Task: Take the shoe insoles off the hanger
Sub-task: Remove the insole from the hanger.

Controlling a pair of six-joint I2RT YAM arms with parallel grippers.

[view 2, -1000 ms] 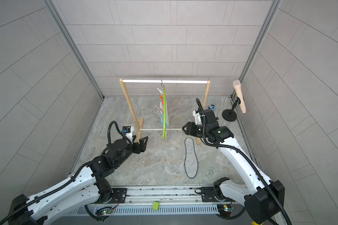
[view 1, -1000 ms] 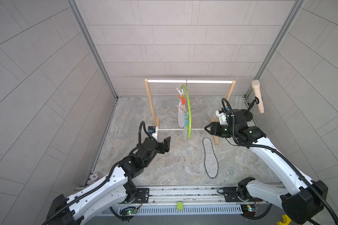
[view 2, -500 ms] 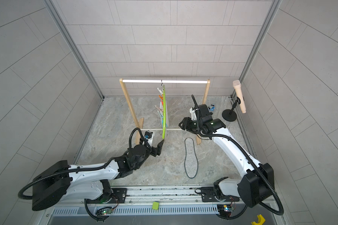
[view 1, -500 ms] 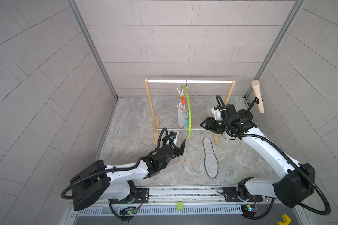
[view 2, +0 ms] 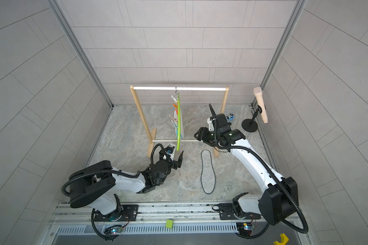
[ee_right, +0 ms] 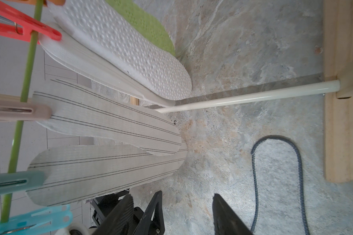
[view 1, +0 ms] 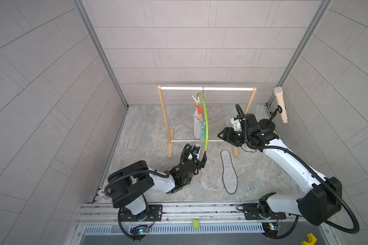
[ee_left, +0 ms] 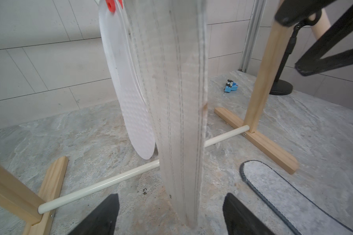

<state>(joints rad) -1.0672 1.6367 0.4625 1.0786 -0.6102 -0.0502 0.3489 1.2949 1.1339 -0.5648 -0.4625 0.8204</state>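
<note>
A: Nearest thing first?
B: Grey felt insole (view 1: 228, 171), black-edged, flat on the stone floor (view 1: 147, 131). It's off the hanger (view 1: 205, 118), just right of your left gripper (view 1: 198, 158).
A: Left gripper state?
B: Jaws spread wide, pointing forward. The near striped insole (ee_left: 189, 142) hangs with its bottom end between your fingers (ee_left: 102, 215), a gap either side. You hold nothing.
A: Right gripper?
B: Your right gripper (view 1: 221, 135) is right of the hanger and aimed at it. Jaws apart, empty, clear of the insoles.
A: Other insoles?
B: All pegged on the hanger, fanned out. Second striped insole (ee_right: 102, 120), then a plain pale insole (ee_right: 86, 65), dotted white insole (ee_right: 130, 46), green insole (ee_right: 145, 26) farthest back. Red clothespin (ee_right: 29, 28) plus beige and teal ones along the hanger.
A: Behind that?
B: Hanger hooks over the white top rod (view 1: 179, 88) of the wooden rack (view 1: 165, 118). Small blue object (view 2: 229, 117) on the floor past the rack. Microphone (view 1: 280, 104) on a black stand in the far right corner.
</note>
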